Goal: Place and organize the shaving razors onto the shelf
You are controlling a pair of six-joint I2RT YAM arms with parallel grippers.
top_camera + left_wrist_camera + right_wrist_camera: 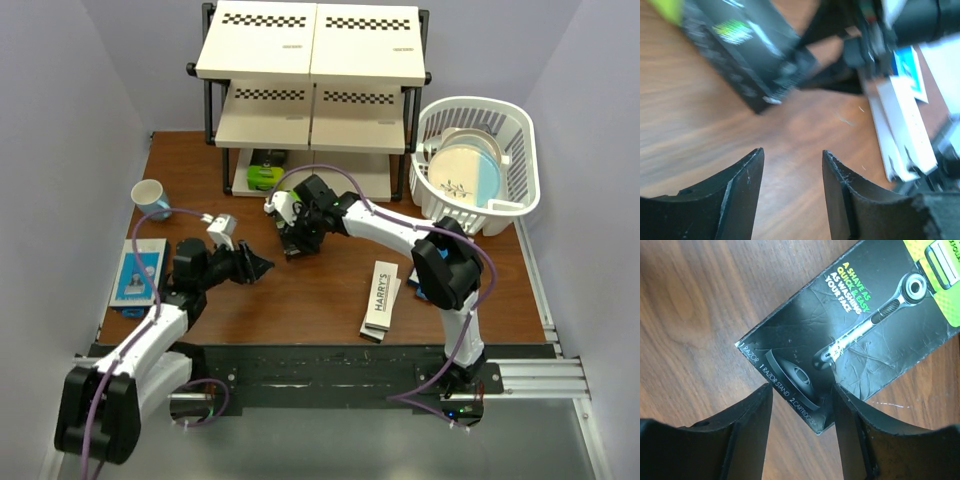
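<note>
A black razor box with a lime-green end lies flat on the wooden table, and it is blurred in the left wrist view. My right gripper is open, low over the box's near corner, which sits between the jaws; it shows mid-table in the top view. My left gripper is open and empty, just left of it. A second black box lies on the bottom board of the shelf. Two white HARRY'S boxes lie front right. A blue-and-white box lies at the left.
A white basket holding a white-and-blue plate stands at the right of the shelf. A cup stands at the back left. Another blue-and-white box lies partly under my right arm.
</note>
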